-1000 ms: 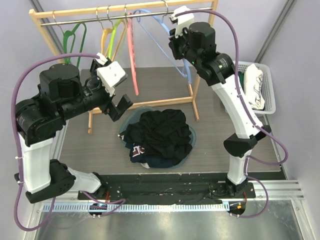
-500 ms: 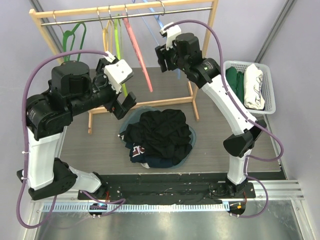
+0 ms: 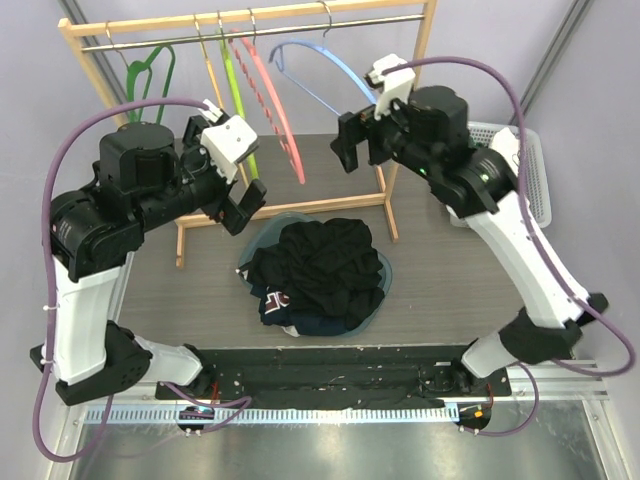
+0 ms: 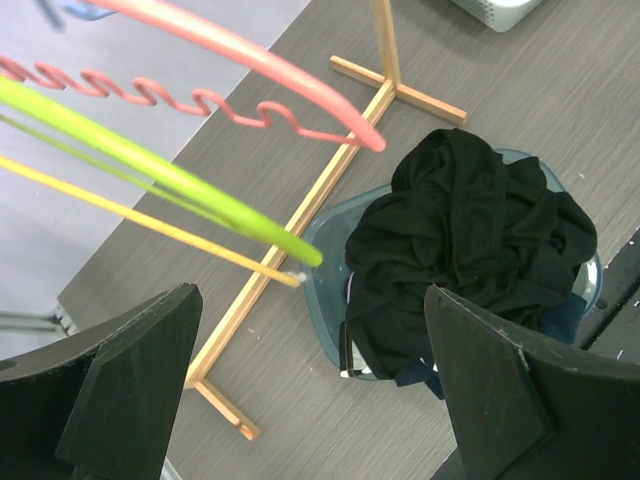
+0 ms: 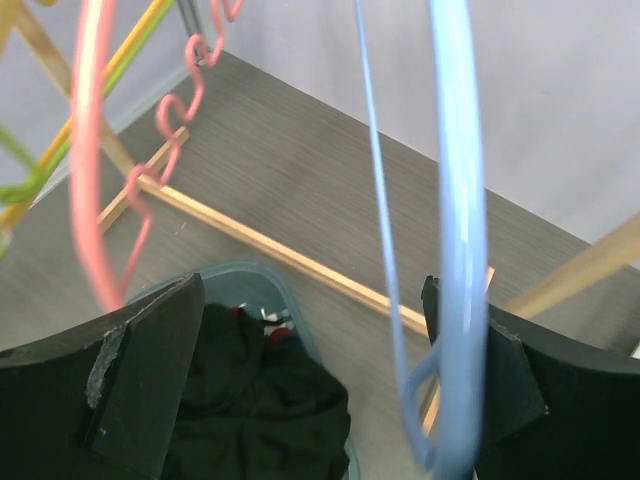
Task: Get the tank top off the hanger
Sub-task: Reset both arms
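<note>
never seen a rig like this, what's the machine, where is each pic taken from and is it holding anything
These are two robot arms bolted at the table's near edge. The wide picture looks down from above and behind them. The other two come from a camera on each wrist, so the dark wedges at the bottom are that arm's own fingers. On the table stand a wooden rack with bare plastic hangers, a teal basin heaped with dark clothes, and a white basket at the right. The left end effector and right end effector are open and hold nothing.
</note>
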You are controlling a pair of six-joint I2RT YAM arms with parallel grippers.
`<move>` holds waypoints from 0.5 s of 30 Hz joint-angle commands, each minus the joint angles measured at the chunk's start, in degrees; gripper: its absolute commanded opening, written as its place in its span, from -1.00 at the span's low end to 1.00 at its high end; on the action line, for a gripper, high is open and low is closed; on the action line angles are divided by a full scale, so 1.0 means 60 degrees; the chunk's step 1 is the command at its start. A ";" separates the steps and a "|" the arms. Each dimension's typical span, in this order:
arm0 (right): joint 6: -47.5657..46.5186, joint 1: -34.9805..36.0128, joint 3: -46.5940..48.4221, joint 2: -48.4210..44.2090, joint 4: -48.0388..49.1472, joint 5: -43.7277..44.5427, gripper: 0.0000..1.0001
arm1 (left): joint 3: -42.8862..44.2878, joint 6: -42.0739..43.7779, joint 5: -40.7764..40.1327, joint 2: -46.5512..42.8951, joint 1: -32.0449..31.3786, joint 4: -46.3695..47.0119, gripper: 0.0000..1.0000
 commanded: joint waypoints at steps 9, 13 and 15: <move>0.1303 0.0131 -0.3896 -0.3894 -0.0274 0.0874 1.00 | -0.1967 -0.0589 -0.0164 -0.1755 0.1429 0.0725 1.00; 0.1772 0.0131 -0.5232 -0.5403 0.0093 0.1546 0.99 | -0.3167 -0.0692 0.0510 -0.2824 0.2410 0.0726 0.99; 0.2093 0.0131 -0.5962 -0.6297 0.0239 0.2435 1.00 | -0.4159 -0.0706 0.0657 -0.3570 0.2967 0.0740 0.99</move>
